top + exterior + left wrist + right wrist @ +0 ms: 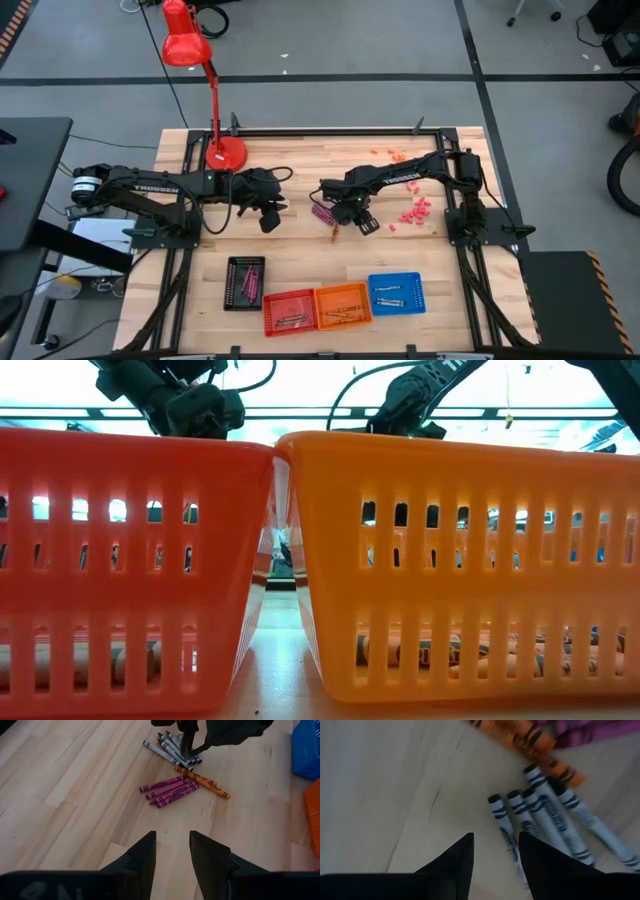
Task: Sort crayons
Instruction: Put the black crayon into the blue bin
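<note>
The unsorted crayons (182,772) lie in one small heap on the bare wooden worktop (65,790), and that heap is the landmark for everything here. It has three groups: white crayons (555,815) on the side nearest the right arm, orange crayons (202,781) crossing the middle, magenta crayons (170,790) on the side facing the left arm.

The right end effector (495,857) hangs directly over the white group, fingers parted with an empty gap between them. In its wrist view the white sticks fan out just ahead of the fingertips, their long axes running roughly away from the end effector and leaning to one side (so the gap lines up along the sticks, not across them). My judgement: at most a slight wrist turn is needed to straddle a single white crayon.

The left end effector (172,855) waits well back from the heap on the magenta side, fingers likewise apart and holding nothing. The right arm is plainly the nearer one.

In front of the heap, along the table's front edge, sit the black tray (245,282), red basket (290,310), orange basket (343,304) and blue basket (397,293), each already holding some crayons.
</note>
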